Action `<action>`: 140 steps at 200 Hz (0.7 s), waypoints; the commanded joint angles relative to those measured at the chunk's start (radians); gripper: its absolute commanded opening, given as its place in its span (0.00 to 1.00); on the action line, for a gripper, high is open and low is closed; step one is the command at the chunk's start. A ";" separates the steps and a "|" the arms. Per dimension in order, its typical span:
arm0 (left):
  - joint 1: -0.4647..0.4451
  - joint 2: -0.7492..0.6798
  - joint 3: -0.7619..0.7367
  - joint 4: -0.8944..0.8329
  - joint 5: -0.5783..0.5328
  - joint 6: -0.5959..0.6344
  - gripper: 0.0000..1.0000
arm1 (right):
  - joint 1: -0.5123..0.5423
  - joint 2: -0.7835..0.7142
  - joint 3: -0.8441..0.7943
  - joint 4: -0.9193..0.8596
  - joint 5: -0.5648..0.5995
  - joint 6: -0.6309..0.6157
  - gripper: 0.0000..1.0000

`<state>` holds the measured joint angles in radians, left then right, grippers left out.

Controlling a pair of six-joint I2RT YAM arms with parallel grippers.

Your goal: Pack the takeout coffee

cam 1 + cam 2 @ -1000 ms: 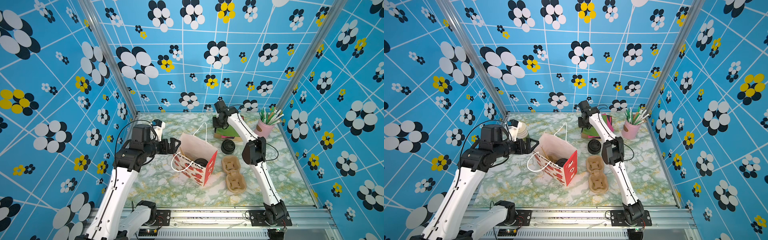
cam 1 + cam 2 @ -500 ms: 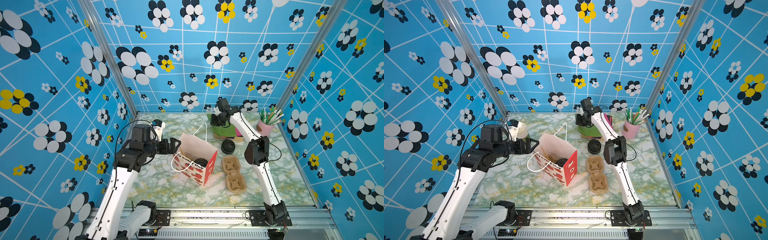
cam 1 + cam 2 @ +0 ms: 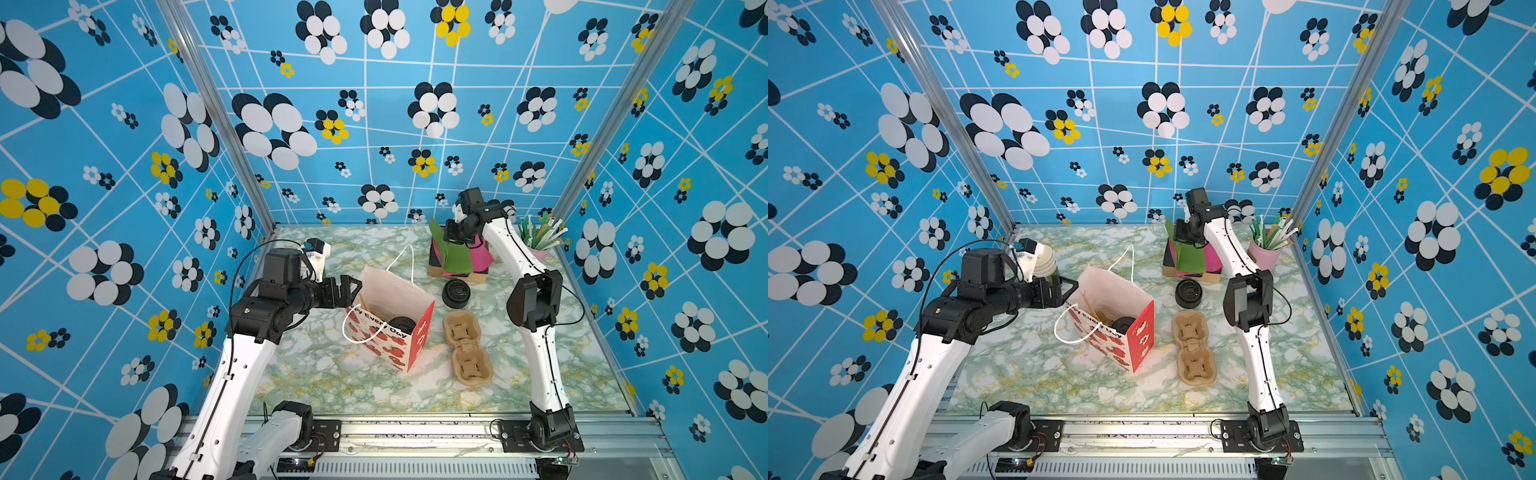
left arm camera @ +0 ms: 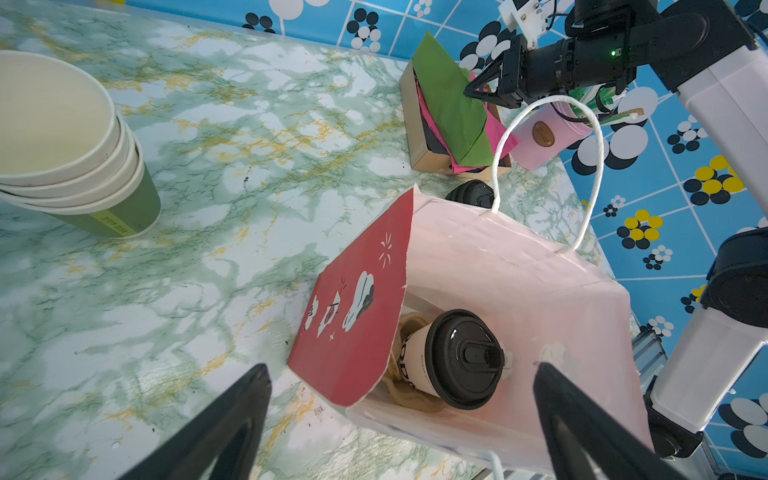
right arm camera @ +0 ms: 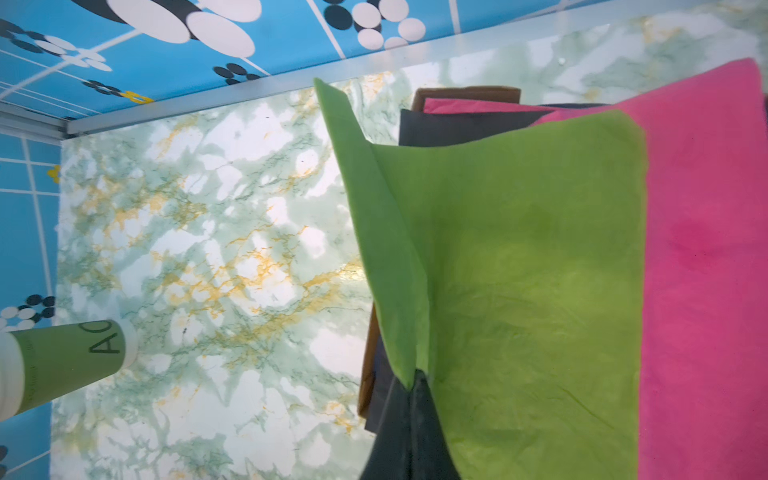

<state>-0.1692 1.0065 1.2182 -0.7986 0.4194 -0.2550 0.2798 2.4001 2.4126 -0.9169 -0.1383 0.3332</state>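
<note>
The open paper gift bag (image 3: 390,307) was stood just ahead of the spread, empty left end effector (image 3: 351,289). A green napkin (image 3: 455,257) was pinched by the closed right end effector (image 3: 451,237), well apart. The takeout coffee (image 4: 453,361) was seated inside the bag, lid toward its mouth, nearer the left end effector.

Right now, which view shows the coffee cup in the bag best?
The left wrist view: the coffee cup sits inside the paper bag, its black lid and lettered side plain. Both top views show only the lid. The right wrist view misses it.
</note>
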 commanded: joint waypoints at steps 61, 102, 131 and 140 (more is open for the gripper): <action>0.011 -0.002 -0.014 0.018 0.013 -0.009 1.00 | -0.011 -0.017 -0.009 -0.130 0.307 -0.149 0.03; 0.012 -0.005 -0.016 0.015 0.010 -0.007 1.00 | -0.011 0.006 -0.009 -0.156 0.365 -0.178 0.08; 0.012 -0.006 -0.016 0.012 0.010 -0.005 1.00 | -0.011 0.029 -0.004 -0.169 0.398 -0.198 0.12; 0.013 -0.005 -0.016 0.012 0.010 -0.005 1.00 | -0.011 0.036 0.002 -0.177 0.414 -0.204 0.16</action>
<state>-0.1692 1.0065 1.2182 -0.7986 0.4194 -0.2550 0.2741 2.4046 2.4126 -1.0439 0.2092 0.1638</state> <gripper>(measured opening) 0.999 0.120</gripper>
